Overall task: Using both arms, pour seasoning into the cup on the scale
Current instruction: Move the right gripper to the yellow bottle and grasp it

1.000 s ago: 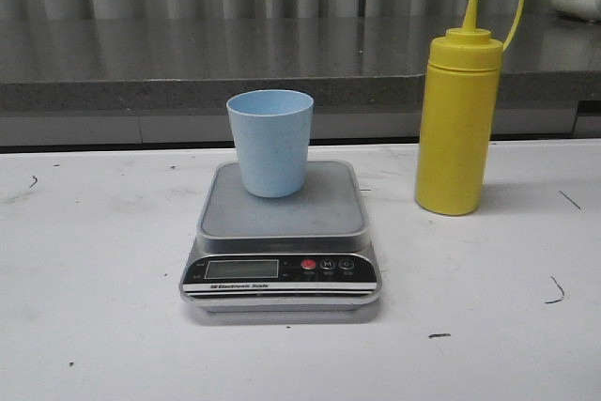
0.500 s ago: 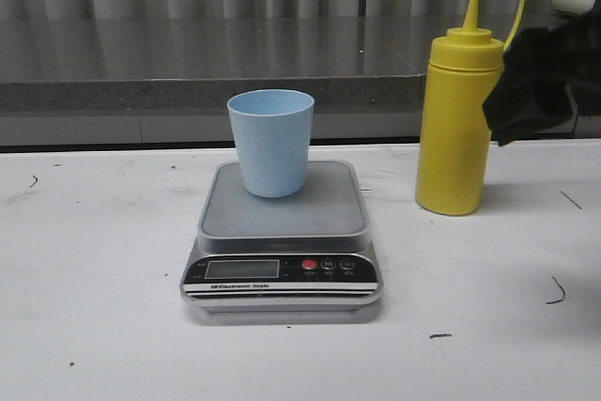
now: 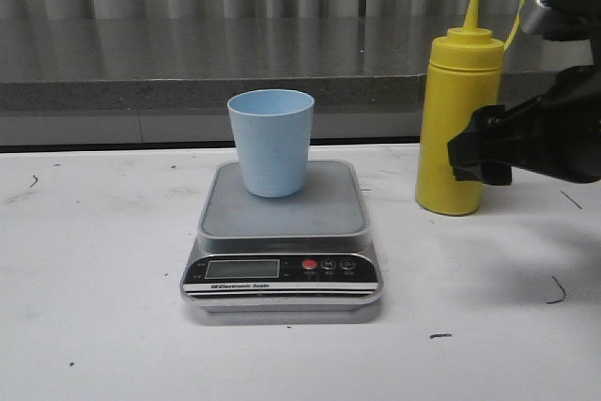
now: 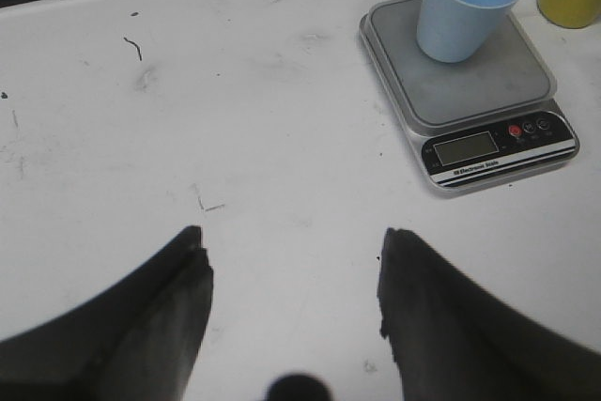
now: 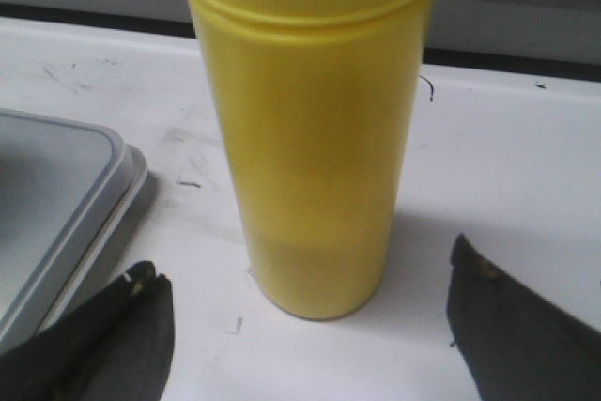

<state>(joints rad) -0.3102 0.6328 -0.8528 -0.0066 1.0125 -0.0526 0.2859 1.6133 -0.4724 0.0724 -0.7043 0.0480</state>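
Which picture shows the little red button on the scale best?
The front view: the red button faces the camera on the scale. The left wrist view shows it smaller. The right wrist view shows only the scale's corner.

The white desk (image 3: pixel 94 260) is scuffed with small dark marks. The scale (image 3: pixel 282 237) sits flat on it. The seasoning (image 3: pixel 455 119) stands upright on the desk to the right of the scale, near but apart from it; its base seems fully down, though the wrist view is blurred.

The cup (image 4: pixel 469 2) is seated upright on the scale (image 4: pixel 467 91); the left gripper (image 4: pixel 292 257) is held spread above bare counter (image 4: pixel 188 119).
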